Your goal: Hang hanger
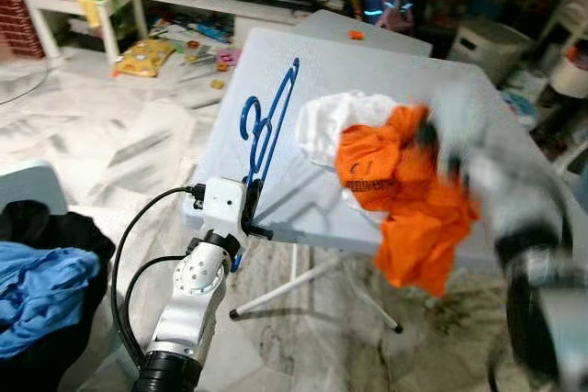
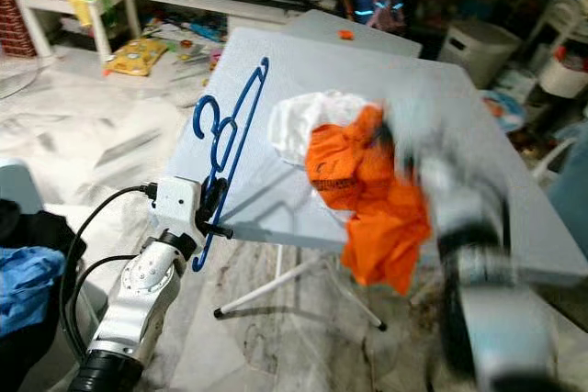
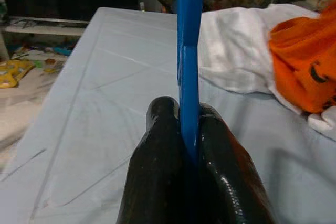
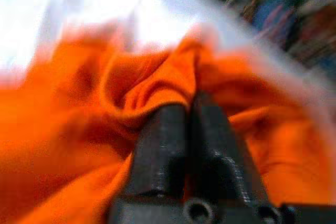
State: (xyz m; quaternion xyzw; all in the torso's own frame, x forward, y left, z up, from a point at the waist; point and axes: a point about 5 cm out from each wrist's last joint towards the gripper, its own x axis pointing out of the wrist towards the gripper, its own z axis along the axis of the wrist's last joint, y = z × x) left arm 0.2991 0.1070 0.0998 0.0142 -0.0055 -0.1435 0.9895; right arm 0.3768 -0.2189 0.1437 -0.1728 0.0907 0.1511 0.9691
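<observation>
Table (image 1: 367, 71) first, since it's the biggest thing going: a pale blue-grey folding top on white legs, sitting in the middle of a marble-look floor (image 1: 110, 149). Clutter is piling up along the far wall, with a small white side table (image 1: 83, 2) at the far left, and some blue cloth (image 1: 41, 291) over dark fabric is sitting near left.

On the tabletop an orange shirt (image 1: 404, 199) is hanging partly over the near edge, and the right gripper (image 4: 186, 129) is pinching a fold of it with both black fingers pressed together. That arm is looking really blurry in the head views. A white garment (image 1: 331, 121) is lying just behind the orange one, touching it.

Then the blue hanger (image 1: 266, 121): it's standing nearly upright over the left part of the table, one shoulder end pointing away toward the far side. The left gripper (image 3: 189, 129) is clamping its lower end at the table's near left edge, fingers closed tight on the blue plastic.
</observation>
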